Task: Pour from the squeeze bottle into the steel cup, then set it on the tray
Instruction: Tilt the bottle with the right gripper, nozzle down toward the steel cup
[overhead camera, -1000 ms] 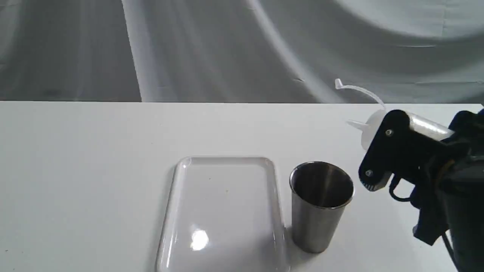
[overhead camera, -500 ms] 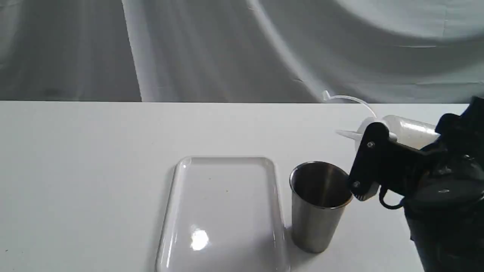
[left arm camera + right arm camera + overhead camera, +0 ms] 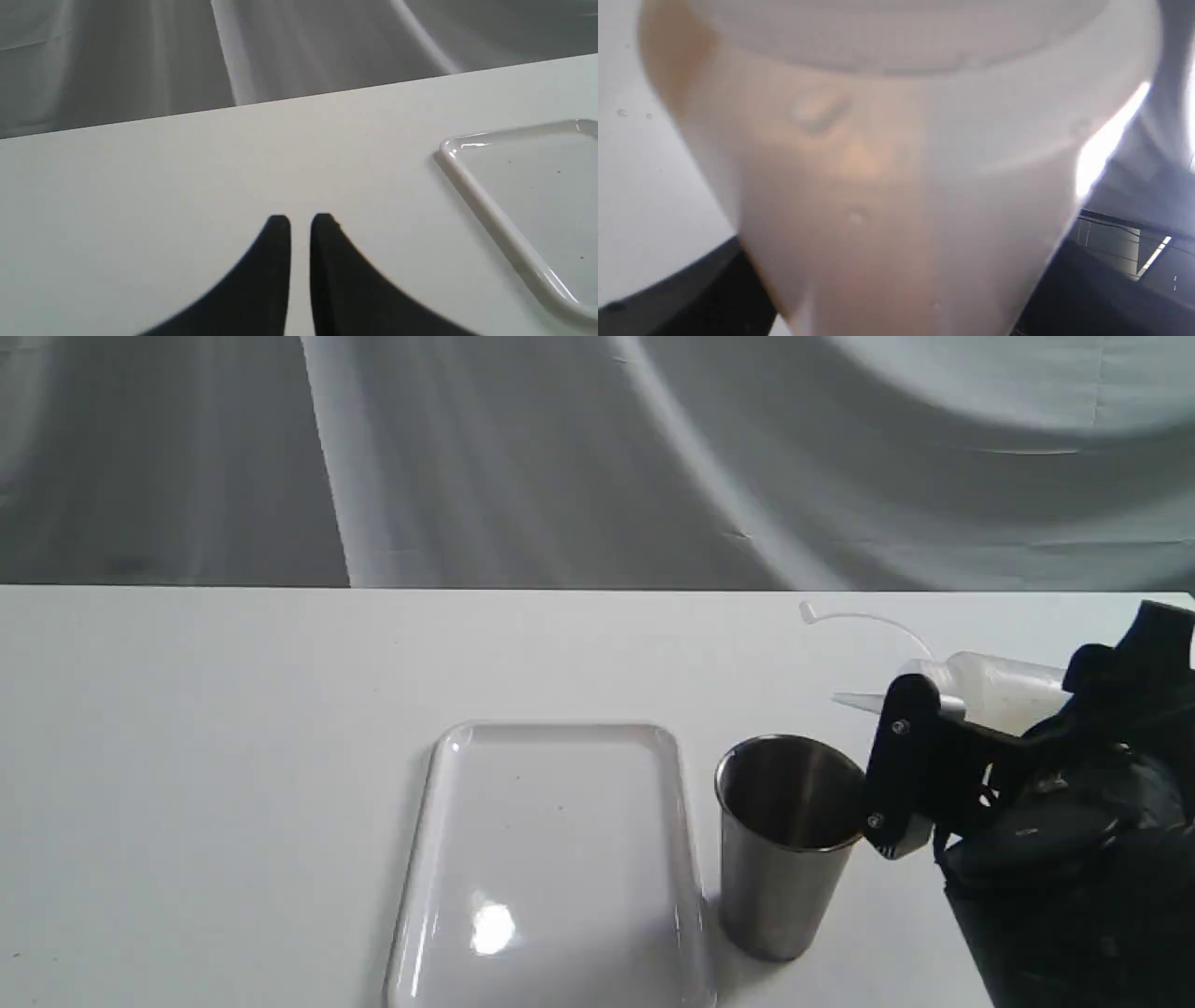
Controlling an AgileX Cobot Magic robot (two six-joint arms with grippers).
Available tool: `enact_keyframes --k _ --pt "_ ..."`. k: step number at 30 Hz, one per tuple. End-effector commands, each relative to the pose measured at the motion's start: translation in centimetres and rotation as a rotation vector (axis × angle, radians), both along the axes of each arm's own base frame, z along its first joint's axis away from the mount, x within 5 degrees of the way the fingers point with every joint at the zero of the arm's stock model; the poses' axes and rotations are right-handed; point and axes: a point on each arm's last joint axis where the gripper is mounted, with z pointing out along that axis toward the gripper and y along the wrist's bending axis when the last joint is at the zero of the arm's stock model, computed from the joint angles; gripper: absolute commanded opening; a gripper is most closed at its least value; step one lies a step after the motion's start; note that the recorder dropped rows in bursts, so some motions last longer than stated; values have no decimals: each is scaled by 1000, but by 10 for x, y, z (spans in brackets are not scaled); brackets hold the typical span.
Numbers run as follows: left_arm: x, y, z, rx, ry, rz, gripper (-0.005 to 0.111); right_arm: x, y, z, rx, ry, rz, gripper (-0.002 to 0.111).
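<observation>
The squeeze bottle (image 3: 994, 686) lies tipped nearly level in my right gripper (image 3: 920, 733), which is shut on its body. Its nozzle (image 3: 851, 702) points left, just above and to the right of the steel cup's rim. The cap strap (image 3: 864, 616) arcs above it. In the right wrist view the bottle (image 3: 896, 186) fills the frame, faintly amber inside. The steel cup (image 3: 789, 845) stands upright next to the tray (image 3: 551, 859), on the tray's right. My left gripper (image 3: 300, 221) hovers over bare table with its fingers nearly together, and the tray (image 3: 490, 205) is off to one side of it.
A white table (image 3: 233, 756) carries everything, backed by a draped grey cloth (image 3: 560, 457). The black right arm (image 3: 1074, 877) fills the lower right corner beside the cup. The left gripper does not show in the exterior view.
My right gripper has come down and tilted with the bottle. The bottle's nozzle has sunk closer to the cup's rim. Cup and tray have not moved.
</observation>
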Motion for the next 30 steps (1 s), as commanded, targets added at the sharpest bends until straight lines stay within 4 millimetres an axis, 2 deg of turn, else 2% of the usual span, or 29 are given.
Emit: enact_keyframes --k 1,30 --pt "0 0 -1 -2 -7 -3 8 1 0 6 -45 -36 6 54" --pt "0 0 -1 -2 -7 -3 8 -3 -2 1 0 -8 -48 54"
